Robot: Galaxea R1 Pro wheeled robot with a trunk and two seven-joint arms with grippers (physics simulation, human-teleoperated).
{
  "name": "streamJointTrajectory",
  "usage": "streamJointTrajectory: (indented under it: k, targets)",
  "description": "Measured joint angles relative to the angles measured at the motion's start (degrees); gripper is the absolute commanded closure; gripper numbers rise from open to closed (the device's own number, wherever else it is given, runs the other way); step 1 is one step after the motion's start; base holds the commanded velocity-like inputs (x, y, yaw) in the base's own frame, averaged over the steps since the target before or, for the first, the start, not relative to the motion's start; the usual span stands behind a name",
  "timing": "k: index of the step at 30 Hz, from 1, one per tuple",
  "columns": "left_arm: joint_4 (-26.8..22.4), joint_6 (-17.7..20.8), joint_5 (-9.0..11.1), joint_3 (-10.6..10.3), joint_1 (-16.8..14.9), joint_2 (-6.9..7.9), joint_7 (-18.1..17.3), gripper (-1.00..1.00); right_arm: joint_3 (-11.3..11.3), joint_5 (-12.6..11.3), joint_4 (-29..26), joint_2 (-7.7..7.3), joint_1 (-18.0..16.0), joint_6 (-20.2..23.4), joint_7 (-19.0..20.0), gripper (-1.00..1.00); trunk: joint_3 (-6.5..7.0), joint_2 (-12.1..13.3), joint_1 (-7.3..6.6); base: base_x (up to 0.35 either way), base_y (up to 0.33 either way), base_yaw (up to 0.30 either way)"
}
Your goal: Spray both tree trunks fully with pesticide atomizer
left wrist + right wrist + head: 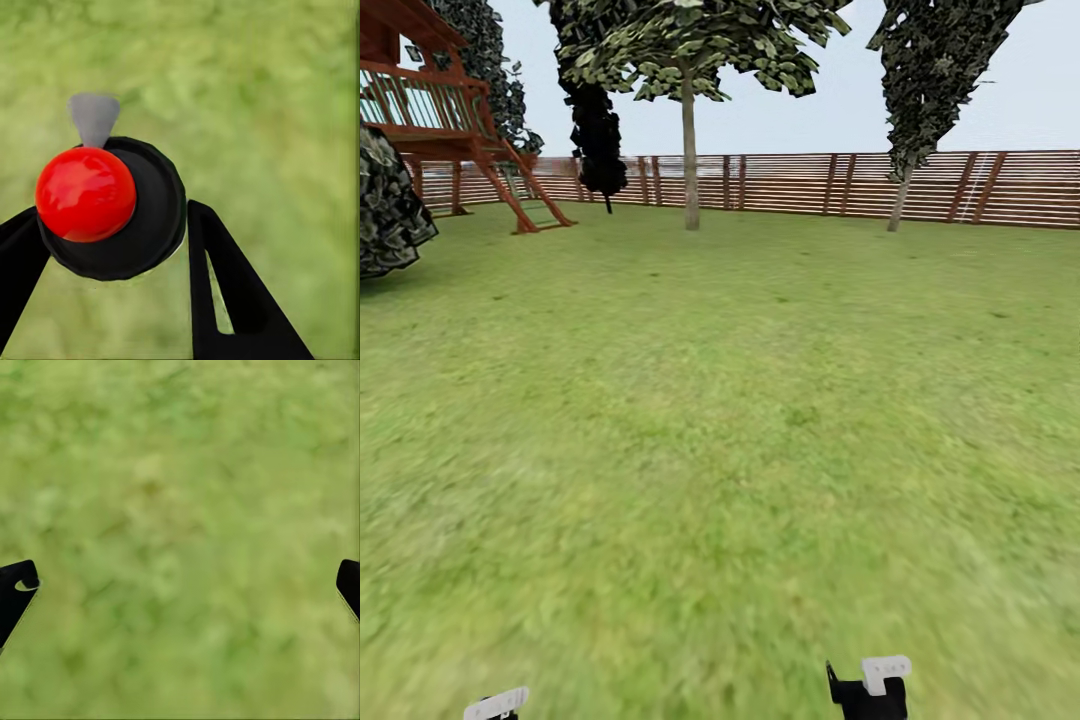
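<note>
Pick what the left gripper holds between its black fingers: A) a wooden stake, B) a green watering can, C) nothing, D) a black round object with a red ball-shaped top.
D: in the left wrist view the black round object with a red ball-shaped top sits between the left gripper fingers, above the green lawn.

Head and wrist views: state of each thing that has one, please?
left gripper: shut on atomizer
atomizer: held between the fingers, red ball and grey nozzle facing the camera, above grass
right gripper: open, nothing between the fingers, above grass
pesticide: no spray visible
tree: upright by the fence, far across the lawn; trunk coverage cannot be told
</note>
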Motion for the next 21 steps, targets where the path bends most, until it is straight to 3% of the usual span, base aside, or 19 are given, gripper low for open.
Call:
streamJointTrajectory:
  k: [21]
  targets:
    - [0.0, 0.0, 0.0, 0.0, 0.0, -0.01, 0.0, 1.0, 0.1, 0.1, 0.0, 0.1, 0.0, 0.0, 0.0, -1.0, 0.0, 0.0, 0.0, 0.341, 0.0, -0.001]
